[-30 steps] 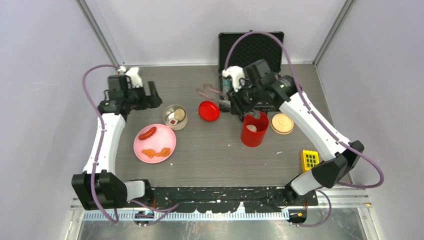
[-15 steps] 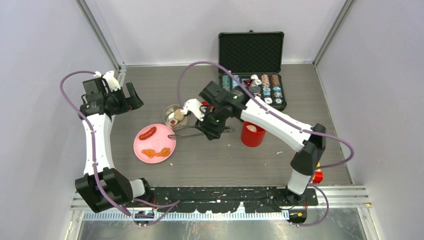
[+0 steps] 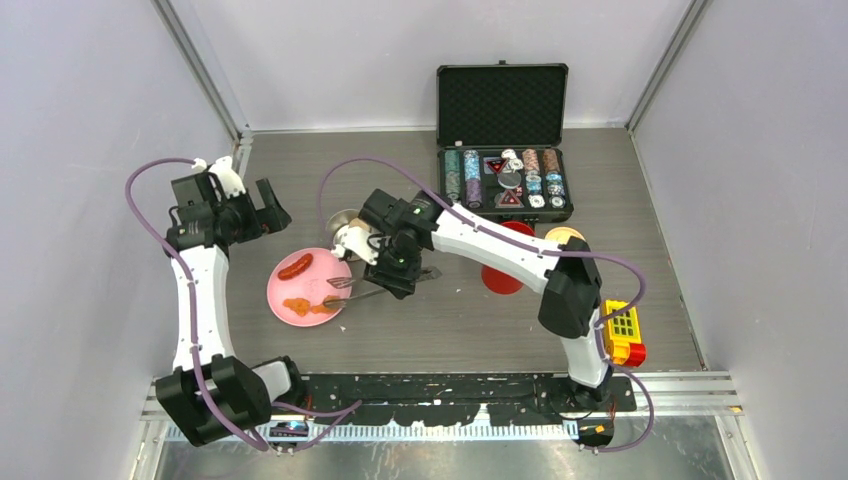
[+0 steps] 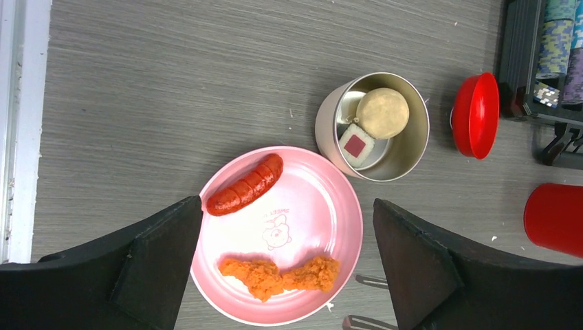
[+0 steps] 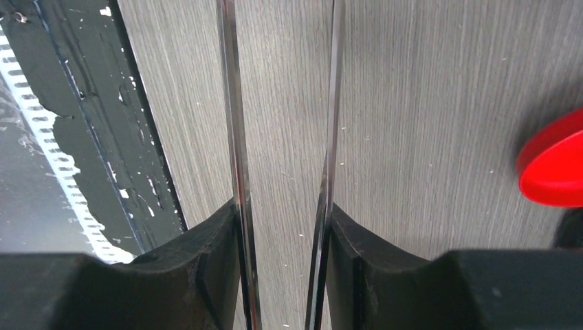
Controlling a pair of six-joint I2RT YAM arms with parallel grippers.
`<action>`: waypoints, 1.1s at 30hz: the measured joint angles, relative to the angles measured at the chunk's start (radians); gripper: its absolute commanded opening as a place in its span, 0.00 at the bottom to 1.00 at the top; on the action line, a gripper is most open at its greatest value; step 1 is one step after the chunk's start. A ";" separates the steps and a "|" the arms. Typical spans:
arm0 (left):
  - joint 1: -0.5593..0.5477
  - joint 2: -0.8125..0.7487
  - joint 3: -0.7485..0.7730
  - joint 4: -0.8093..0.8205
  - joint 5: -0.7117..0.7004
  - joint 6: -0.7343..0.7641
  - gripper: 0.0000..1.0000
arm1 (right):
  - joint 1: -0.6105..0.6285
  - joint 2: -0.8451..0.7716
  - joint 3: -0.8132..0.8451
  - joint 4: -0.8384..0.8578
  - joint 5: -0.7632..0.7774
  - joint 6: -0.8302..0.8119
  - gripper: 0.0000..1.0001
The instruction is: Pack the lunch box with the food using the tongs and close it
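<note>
The tongs (image 3: 352, 292) are pinched in my right gripper (image 3: 398, 272), which is shut on them; their two slim arms (image 5: 230, 103) run forward between its fingers (image 5: 213, 254). The tong tips (image 4: 371, 280) sit at the right rim of the pink plate (image 3: 285, 285), beside the orange nuggets (image 4: 278, 273). A red sausage (image 4: 245, 194) lies on the plate too. The steel bowl (image 4: 330, 127) holds a white cube with red centre (image 4: 355, 145) and a pale lump (image 4: 382, 112). The red canister (image 3: 497, 281) stands behind my right arm. My left gripper (image 4: 287, 206) hangs open above the plate.
The red lid (image 4: 476, 113) lies right of the bowl. The beige disc lid (image 3: 565, 235) sits right of the canister. An open black case of poker chips (image 3: 505, 150) stands at the back. A yellow and red block toy (image 3: 622, 332) lies at the near right.
My right arm swung left from over the red canister, carrying the tongs to the plate's right edge. My left gripper shifted slightly and stays open.
</note>
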 measured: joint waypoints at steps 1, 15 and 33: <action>0.000 0.000 0.000 0.001 0.000 0.000 0.97 | 0.001 0.012 0.006 0.000 0.000 0.000 0.48; 0.000 -0.045 0.000 0.014 0.000 -0.018 0.97 | 0.007 0.166 0.085 0.016 0.001 0.004 0.49; 0.000 -0.050 -0.003 0.016 0.000 -0.018 0.97 | 0.008 0.185 0.096 0.021 -0.003 0.011 0.15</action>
